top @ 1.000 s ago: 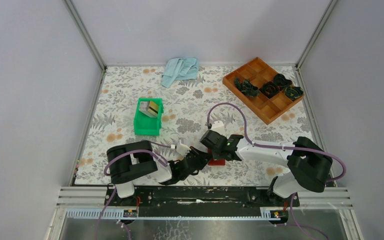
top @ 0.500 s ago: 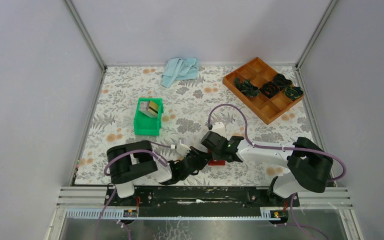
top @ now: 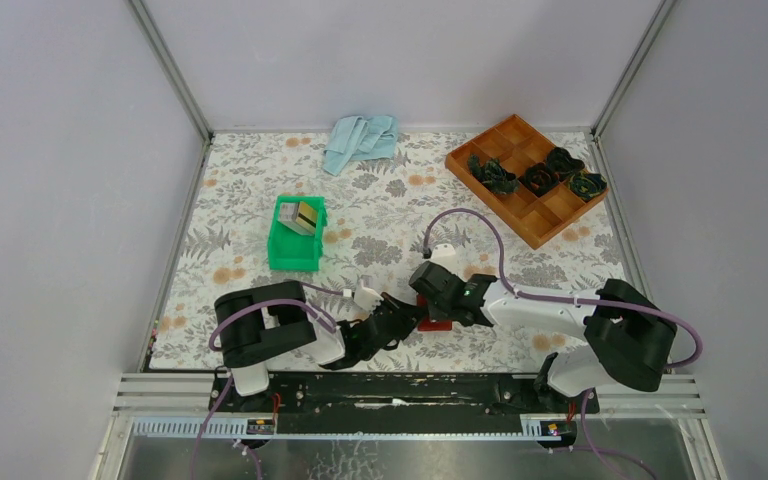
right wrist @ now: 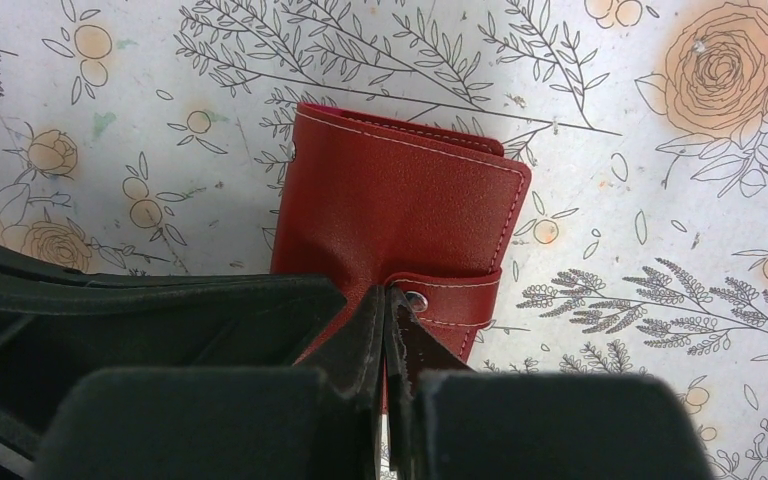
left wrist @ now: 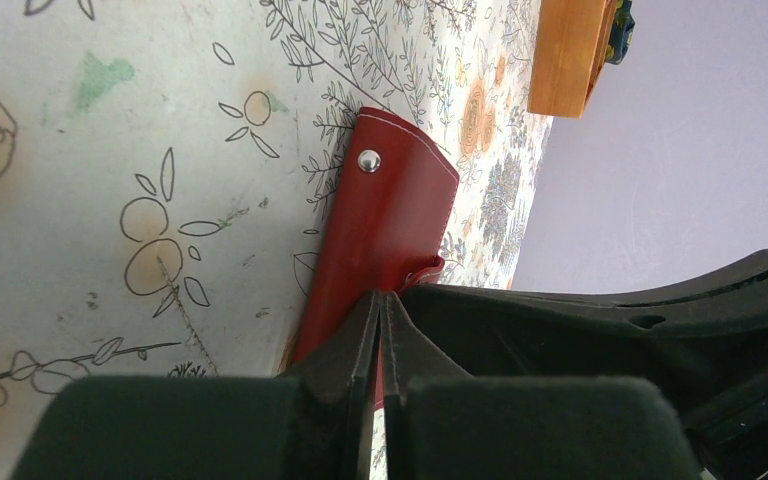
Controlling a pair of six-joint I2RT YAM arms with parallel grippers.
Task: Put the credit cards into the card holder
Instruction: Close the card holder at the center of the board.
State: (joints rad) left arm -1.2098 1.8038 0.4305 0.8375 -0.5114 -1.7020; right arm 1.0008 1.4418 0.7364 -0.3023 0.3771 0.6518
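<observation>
Green plastic bin (top: 293,258) left of centre on the floral worktop (top: 380,215) holds the credit cards (top: 305,215), gold one showing, tilted. Left gripper (left wrist: 380,295) pinched on the edge of the card holder (right wrist: 400,200). Holder lies folded shut near the worktop's front edge, between the arms. Right gripper (right wrist: 388,290) closed tight, tips at the snap tab. Orange compartment tray (top: 550,210) far right has dark green items (top: 538,178) in several compartments.

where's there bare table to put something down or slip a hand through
Free: the mat between green bin and orange tray, and the strip left of the bin. Narrower: between blue cloth and tray. Crowded: the near edge, where left gripper and right gripper pinch the card holder.
</observation>
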